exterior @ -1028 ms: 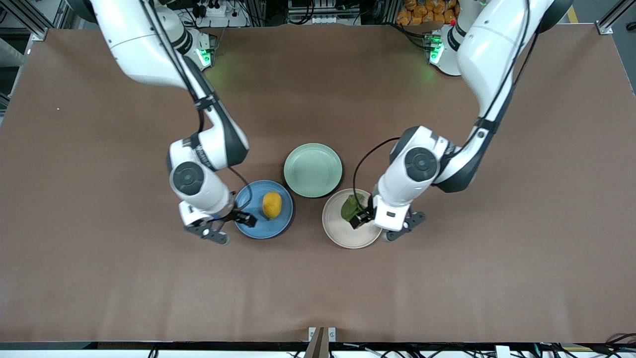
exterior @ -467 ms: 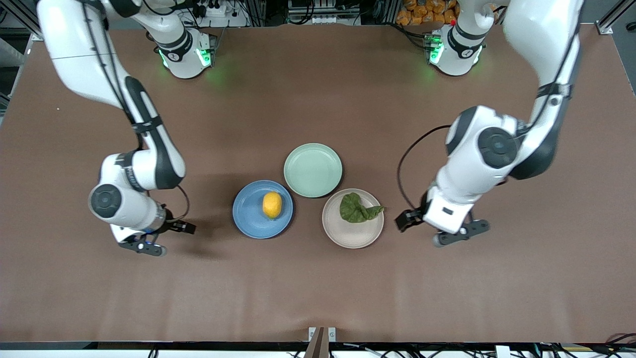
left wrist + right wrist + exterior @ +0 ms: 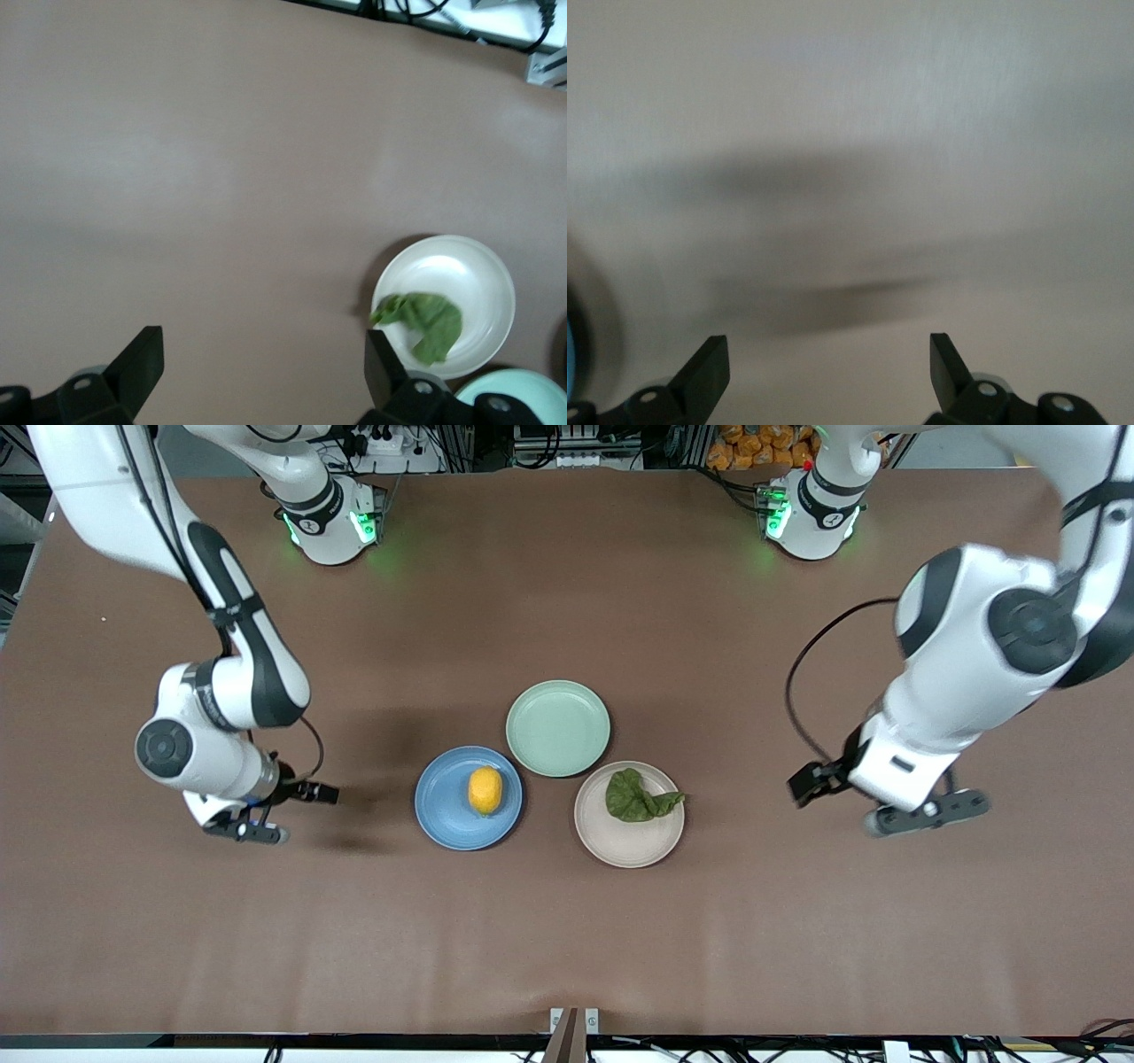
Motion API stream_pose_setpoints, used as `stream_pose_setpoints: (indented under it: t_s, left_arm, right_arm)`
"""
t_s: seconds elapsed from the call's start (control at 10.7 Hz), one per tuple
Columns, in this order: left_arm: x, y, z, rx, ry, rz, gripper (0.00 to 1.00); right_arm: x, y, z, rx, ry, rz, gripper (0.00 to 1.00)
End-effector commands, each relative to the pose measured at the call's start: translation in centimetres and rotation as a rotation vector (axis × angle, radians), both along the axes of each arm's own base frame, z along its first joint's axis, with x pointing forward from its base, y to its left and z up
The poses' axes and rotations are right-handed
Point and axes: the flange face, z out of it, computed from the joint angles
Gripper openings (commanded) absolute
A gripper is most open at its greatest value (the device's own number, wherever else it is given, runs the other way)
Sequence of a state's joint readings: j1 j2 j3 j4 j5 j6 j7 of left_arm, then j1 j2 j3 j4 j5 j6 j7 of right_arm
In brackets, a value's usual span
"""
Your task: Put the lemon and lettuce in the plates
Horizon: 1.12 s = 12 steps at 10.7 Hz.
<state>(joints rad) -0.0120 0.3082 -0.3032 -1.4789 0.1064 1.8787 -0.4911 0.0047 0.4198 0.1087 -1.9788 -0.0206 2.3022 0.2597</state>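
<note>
Evidently complete: lemon [image 3: 485, 790] on blue plate [image 3: 447, 825], lettuce [image 3: 634, 797] on beige plate [image 3: 627, 846], left end effector [image 3: 886, 802] and right end effector [image 3: 266, 813] wide, empty, over bare desk [image 3: 567, 939]; nothing further required.

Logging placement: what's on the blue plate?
A small oval yellow lemon sits near the middle of the round blue plate. Nothing else shows on it; the spot under the lemon is covered.

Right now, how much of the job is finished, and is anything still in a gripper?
Both placements look done: the lemon lies in the blue plate and the lettuce in the beige plate. Nothing is in hand: the left gripper and the right gripper are open and empty, each over bare table toward its own arm's end. Nothing appears left to place. The mint plate holds nothing.
</note>
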Motion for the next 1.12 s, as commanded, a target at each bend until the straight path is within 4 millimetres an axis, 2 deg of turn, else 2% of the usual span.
stream_pose_setpoints:
  t_s: [0.0,0.19,0.28,0.47,0.65,0.84,1.03]
  left_arm:
    - [-3.5,2.4,5.3,0.041,0.018,-0.004,1.00]
    - [-5.4,5.5,8.5,0.071,0.024,-0.044,1.00]
    - [-6.0,5.8,9.7,0.065,0.010,-0.050,1.00]
    - [-8.4,7.3,12.0,0.028,0.008,-0.013,1.00]
    - [-10.6,9.0,12.6,0.034,0.021,0.010,1.00]
    - [-11.1,9.2,12.7,0.027,0.045,0.018,1.00]
    - [-10.7,9.8,12.6,0.024,0.047,0.027,1.00]
  right_arm:
    - [-6.4,0.8,2.1,-0.021,-0.022,0.049,1.00]
    - [-8.5,2.0,4.6,-0.029,-0.031,0.077,1.00]
    - [-8.7,2.0,5.9,-0.036,-0.015,0.079,1.00]
    - [-7.7,1.9,9.5,-0.034,-0.073,0.085,1.00]
    - [-6.0,1.8,13.9,-0.031,-0.058,0.084,1.00]
    - [-4.4,1.3,19.5,-0.030,-0.040,0.126,1.00]
    - [-3.9,0.6,24.5,-0.023,-0.036,0.181,1.00]
